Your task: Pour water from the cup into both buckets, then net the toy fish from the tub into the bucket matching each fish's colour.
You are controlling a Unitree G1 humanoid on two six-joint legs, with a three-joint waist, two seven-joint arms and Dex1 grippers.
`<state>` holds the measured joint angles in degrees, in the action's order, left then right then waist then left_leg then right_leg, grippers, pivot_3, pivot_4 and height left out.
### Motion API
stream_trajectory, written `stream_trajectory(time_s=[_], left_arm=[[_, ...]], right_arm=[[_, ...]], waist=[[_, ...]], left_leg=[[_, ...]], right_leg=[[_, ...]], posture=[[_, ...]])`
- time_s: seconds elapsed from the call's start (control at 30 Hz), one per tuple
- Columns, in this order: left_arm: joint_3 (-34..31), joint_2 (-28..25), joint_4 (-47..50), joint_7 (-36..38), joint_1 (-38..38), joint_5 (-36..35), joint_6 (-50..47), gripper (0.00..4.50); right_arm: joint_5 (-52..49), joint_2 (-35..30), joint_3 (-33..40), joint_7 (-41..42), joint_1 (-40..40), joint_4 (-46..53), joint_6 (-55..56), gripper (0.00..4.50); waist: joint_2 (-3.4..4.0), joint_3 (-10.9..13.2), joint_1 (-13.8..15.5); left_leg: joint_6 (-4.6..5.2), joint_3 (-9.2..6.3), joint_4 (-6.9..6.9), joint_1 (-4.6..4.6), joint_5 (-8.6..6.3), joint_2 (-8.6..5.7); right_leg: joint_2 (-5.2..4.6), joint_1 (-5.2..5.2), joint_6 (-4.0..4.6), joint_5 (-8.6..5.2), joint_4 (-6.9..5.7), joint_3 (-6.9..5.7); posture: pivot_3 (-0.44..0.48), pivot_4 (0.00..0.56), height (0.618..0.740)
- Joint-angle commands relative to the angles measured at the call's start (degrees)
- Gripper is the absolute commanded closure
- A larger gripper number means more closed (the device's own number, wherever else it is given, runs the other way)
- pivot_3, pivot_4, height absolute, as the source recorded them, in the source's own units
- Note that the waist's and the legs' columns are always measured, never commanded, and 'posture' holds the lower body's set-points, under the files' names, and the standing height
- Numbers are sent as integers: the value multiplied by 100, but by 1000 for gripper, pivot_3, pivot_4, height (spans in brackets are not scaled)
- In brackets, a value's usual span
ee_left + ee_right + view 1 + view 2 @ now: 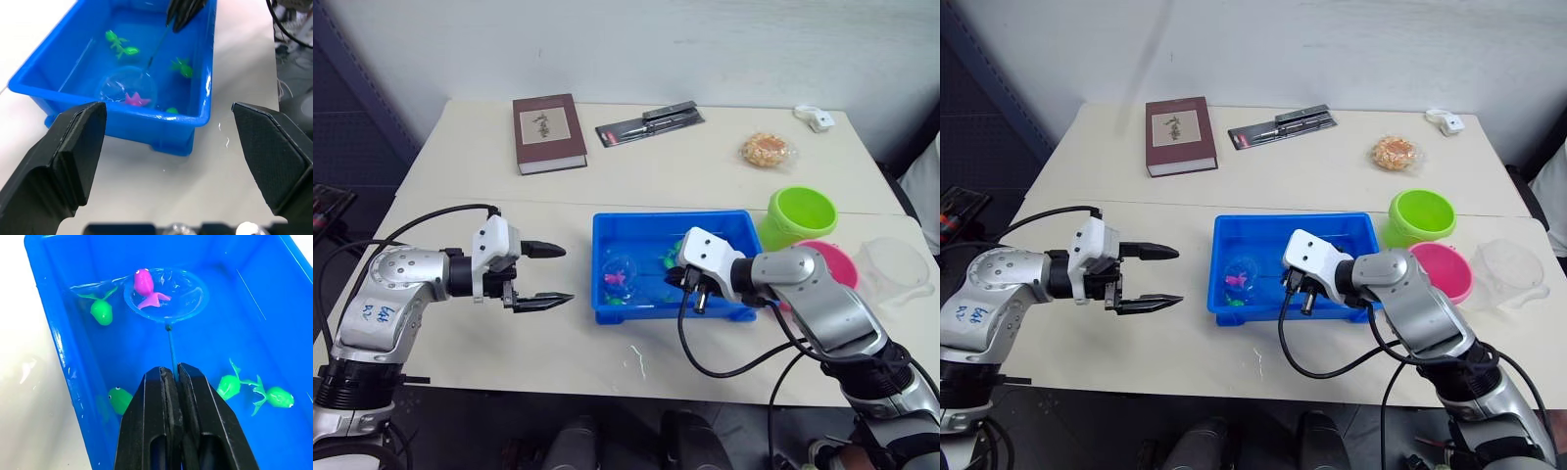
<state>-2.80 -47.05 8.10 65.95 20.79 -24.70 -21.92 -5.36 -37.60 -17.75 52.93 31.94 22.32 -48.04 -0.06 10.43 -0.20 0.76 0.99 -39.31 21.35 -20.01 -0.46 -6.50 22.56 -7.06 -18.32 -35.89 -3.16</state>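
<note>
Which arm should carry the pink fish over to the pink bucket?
Right. The right gripper is shut on the net, the pink fish lies in its hoop, and the pink bucket is on that side. The left gripper is open, outside the tub.

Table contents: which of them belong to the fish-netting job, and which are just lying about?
In use:
- blue tub
- net, held by the right hand, with a pink fish in its hoop
- green fish
- green bucket
- pink bucket
- clear cup

Lying about:
- book
- pen set
- wrapped snack
- small white item
</note>
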Motion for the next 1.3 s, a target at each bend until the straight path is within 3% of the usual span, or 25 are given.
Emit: stream_trajectory(time_s=[0.03,0.37,0.53,0.67,0.83,1.0,1.2,1.3], left_arm=[[77,-40,82,-11,188,111,87,112],[-6,103,7,-29,242,-97,11,112],[-104,432,-7,52,387,-538,-82,112],[-58,918,-130,10,636,-858,-185,112],[256,1496,-336,4,900,-758,0,112],[530,2046,-552,32,1221,-669,144,112],[718,2290,-909,167,1459,-518,349,112],[743,2357,-1084,168,1551,-435,461,112]], right_arm=[[-152,-82,149,-17,79,292,-51,4500],[-880,-795,1176,289,-503,812,139,4500],[-1456,-1136,2467,413,-1322,1163,238,4500],[-1756,-1381,4243,841,-2533,1253,720,4500],[-1768,-1400,6063,1002,-3704,1133,977,4500],[-2015,-1132,7535,936,-4340,852,1059,4500],[-1204,-781,7839,699,-5382,553,2296,4500],[-994,-611,7819,233,-5396,435,2695,4500]], waist=[[0,0,1],[-1,1,22],[-2,1,37],[-3,1,147],[-3,1,175],[-5,1,170],[-3,0,133],[-2,0,135]], left_leg=[[0,0,0,0,0,0],[1,-1,1,2,0,0],[1,-1,1,3,0,-1],[2,-3,1,3,0,-2],[7,5,0,-5,0,-7],[8,11,0,-11,1,-7],[8,31,6,-24,1,-5],[8,33,7,-28,1,-3]], right_leg=[[0,0,0,0,0,0],[-1,-1,0,0,2,-1],[-3,-2,0,0,3,-1],[-2,-7,0,0,6,-6],[-2,-14,-3,2,3,0],[0,-17,-4,2,1,5],[4,-14,-4,2,-2,24],[6,-13,-4,2,-4,30]], posture=[[0,150,738],[0,150,738],[0,150,738],[0,150,738],[0,150,738],[0,150,738],[0,150,738],[0,150,738]])
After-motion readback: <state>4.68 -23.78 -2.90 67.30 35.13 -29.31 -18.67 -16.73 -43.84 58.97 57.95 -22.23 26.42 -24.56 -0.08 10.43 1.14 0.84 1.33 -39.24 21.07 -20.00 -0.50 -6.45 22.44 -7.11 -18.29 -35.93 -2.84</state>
